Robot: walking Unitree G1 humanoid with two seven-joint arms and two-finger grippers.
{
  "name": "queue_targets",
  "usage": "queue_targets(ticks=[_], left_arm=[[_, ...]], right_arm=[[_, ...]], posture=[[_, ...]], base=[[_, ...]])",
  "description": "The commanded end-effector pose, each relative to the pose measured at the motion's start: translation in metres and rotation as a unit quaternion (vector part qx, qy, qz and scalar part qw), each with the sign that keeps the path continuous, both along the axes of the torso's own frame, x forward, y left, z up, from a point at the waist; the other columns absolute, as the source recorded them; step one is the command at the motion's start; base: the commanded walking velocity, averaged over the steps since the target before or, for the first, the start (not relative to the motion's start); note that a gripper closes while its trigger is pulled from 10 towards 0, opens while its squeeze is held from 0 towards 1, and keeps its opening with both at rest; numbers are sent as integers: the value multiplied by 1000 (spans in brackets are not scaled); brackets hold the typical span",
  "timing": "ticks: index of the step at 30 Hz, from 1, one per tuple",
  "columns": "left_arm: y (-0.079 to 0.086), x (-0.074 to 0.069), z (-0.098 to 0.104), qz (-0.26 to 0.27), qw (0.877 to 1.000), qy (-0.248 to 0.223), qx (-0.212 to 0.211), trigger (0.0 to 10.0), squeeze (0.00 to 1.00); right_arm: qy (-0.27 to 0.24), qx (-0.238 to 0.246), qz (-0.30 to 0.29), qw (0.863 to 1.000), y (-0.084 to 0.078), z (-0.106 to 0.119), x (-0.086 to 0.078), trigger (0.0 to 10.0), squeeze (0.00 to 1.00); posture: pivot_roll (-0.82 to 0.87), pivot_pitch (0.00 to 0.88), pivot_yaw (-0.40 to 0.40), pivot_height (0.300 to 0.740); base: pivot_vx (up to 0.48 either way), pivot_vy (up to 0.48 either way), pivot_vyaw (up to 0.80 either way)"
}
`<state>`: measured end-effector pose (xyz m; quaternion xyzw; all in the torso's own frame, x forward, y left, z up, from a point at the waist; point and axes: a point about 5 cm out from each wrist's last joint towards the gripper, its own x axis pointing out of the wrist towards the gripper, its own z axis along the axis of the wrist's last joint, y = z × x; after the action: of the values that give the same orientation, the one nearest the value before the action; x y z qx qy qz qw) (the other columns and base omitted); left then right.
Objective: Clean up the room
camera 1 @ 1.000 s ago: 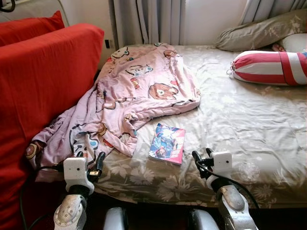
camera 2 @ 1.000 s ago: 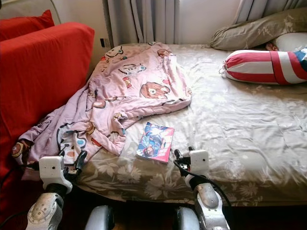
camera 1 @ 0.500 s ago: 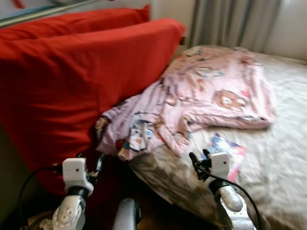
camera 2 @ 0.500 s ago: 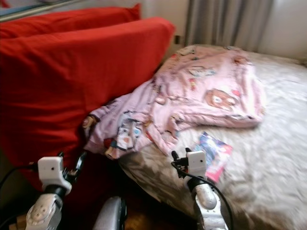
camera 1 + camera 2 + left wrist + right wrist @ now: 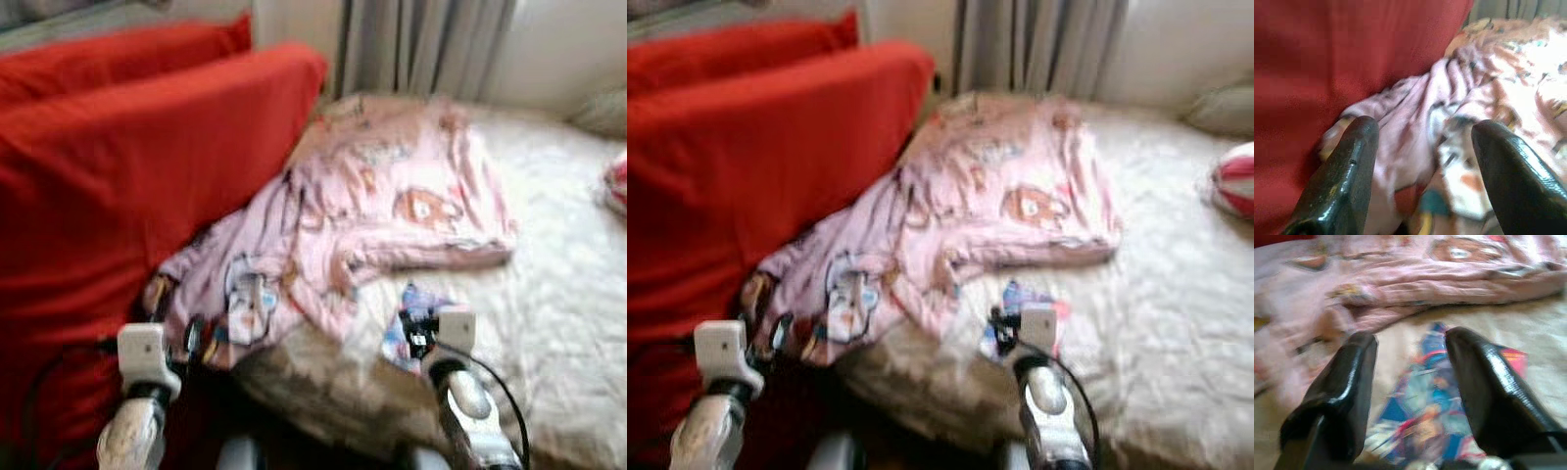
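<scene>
A pink cartoon-print blanket [image 5: 392,211] lies crumpled across the left side of the bed [image 5: 558,284], its lower end hanging off the near corner beside the red sofa [image 5: 118,166]. A colourful book [image 5: 1435,416] lies on the bedsheet just below the blanket's edge. My right gripper [image 5: 1410,377] is open just above the book, nothing between its fingers; it also appears as the right gripper [image 5: 416,328] over the book [image 5: 416,299]. My left gripper [image 5: 1422,161] is open, pointing at the blanket's [image 5: 1459,122] hanging end.
The red sofa [image 5: 735,157] presses against the bed's left side. Grey curtains [image 5: 421,44] hang behind the bed. A red-and-white striped pillow [image 5: 1236,181] and a beige pillow [image 5: 1220,106] lie at the far right. The picture is blurred.
The camera has swung back to the right, bringing more bed and the striped pillow into view. Both arms have moved; the right gripper now sits over the book.
</scene>
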<state>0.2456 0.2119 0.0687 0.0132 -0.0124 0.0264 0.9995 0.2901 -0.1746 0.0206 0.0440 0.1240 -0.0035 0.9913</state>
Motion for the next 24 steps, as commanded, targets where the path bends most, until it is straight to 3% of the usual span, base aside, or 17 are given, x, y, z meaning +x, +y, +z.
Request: queue_targets(ticks=[1,7,12,19,23,24], left_arm=[[1,-2,-2,-4,1000,7,2,10000,0],[0,-2,-1,-5,1000,7,2,10000,0],[0,-1,-1,-5,1000,7,-6,10000,0],[-1,4,3,-11,1000,2,-7,10000,0],[0,6,4,-11,1000,2,-6,10000,0],[0,7,5,-13,1000,1,-6,10000,0]], right_arm=[[21,7,-16,1000,-5,-7,-4,10000,0],[37,5,-23,999,-7,-10,-2,10000,0],[90,-16,-65,994,-18,-21,-5,10000,0],[116,0,-87,990,-21,-27,-6,10000,0],[116,36,-110,986,-23,-28,-6,10000,0],[114,50,-114,986,-23,-28,-6,10000,835]], posture=[[57,0,10,581],[57,0,11,581],[62,1,17,581],[82,11,21,581],[91,29,35,581],[91,29,35,581]], base=[[304,0,0],[194,0,0],[0,0,0],[0,0,0],[0,0,0],[0,0,0]])
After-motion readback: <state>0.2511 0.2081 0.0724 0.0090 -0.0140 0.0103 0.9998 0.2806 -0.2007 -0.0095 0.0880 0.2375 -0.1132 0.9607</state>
